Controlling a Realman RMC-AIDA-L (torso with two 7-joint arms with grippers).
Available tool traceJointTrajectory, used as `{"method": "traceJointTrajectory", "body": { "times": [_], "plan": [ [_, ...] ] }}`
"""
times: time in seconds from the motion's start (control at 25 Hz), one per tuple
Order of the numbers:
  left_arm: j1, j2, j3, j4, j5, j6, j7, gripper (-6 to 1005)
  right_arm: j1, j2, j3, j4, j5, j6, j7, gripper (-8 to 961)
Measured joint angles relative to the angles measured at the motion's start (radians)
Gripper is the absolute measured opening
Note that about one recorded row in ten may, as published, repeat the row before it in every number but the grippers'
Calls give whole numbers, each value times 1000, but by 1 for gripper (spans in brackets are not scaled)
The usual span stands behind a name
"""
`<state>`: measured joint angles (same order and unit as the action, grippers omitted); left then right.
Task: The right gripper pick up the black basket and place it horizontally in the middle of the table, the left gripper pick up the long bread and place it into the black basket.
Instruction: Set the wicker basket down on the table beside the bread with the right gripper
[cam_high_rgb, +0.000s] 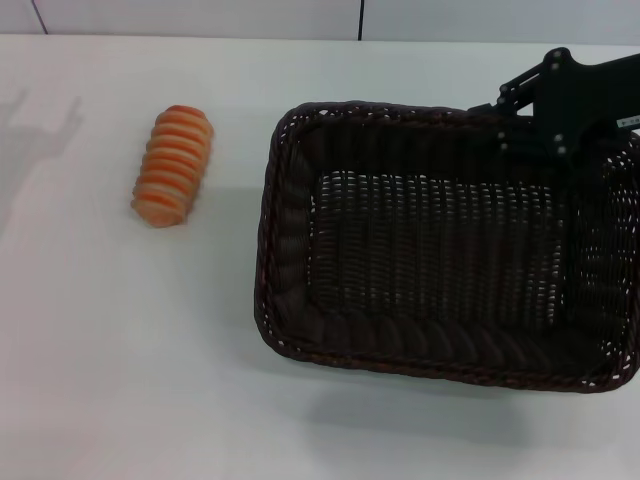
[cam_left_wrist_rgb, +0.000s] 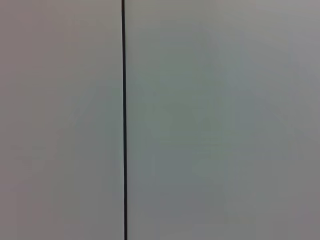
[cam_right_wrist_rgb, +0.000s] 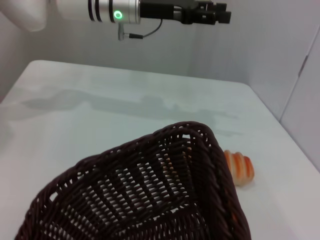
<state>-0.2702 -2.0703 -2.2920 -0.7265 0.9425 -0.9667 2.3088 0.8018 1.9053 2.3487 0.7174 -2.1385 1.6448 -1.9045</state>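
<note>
Pinching the far rim of the black basket (cam_high_rgb: 268, 220) with the right gripper (cam_high_rgb: 555, 135), at about 2 o'clock on the basket in the head view. Judged pressed together on the braided edge, though the tips are lost against the dark weave. Reaching in from the 2 o'clock side of the table (cam_high_rgb: 100, 350).

First step in hand, by the look of it: carrying the basket. Soft shadow under the 6 o'clock edge, so probably lifted or half-lifted rather than resting flat. Lies long side across already, but off toward 3 o'clock of the table's middle. Next move calls for sliding it over toward 9 o'clock, stopping short of the long bread (cam_high_rgb: 173, 166), setting it down level and letting go without tipping it.

Parked high over the table, seen only in the right wrist view: the left gripper (cam_right_wrist_rgb: 216, 13), green ring lit, well apart from everything. Spread, not pressed together. Nothing but blank wall in its own camera. Bread step not yet begun.

As for looks: large, rectangular, brown-black wicker, open weave on sloping sides, thick braided rim, nothing inside. Likely light but springy, so apt to tilt when held by one corner.

Bread well apart from the basket, at about 10 o'clock of it. Small oblong loaf, orange-brown with pale cross ridges, lying on the white top with its long axis running roughly 1 to 7 o'clock.
</note>
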Motion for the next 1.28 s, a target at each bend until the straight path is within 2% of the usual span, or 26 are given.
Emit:
{"method": "traceJointTrajectory", "body": {
  "times": [0.4, 1.0, 1.28],
  "plan": [
    [2, -1, 0, 10, 0, -11, 0, 785, -8, 4, -32, 8, -14, -73, 49, 189],
    [5, -1, 2, 24, 0, -12, 0, 784, 14, 26, -87, 39, -8, -226, 109, 189],
    [6, -1, 2, 26, 0, -12, 0, 785, 40, 31, -168, 35, -3, -277, 139, 188]
  ]
}}
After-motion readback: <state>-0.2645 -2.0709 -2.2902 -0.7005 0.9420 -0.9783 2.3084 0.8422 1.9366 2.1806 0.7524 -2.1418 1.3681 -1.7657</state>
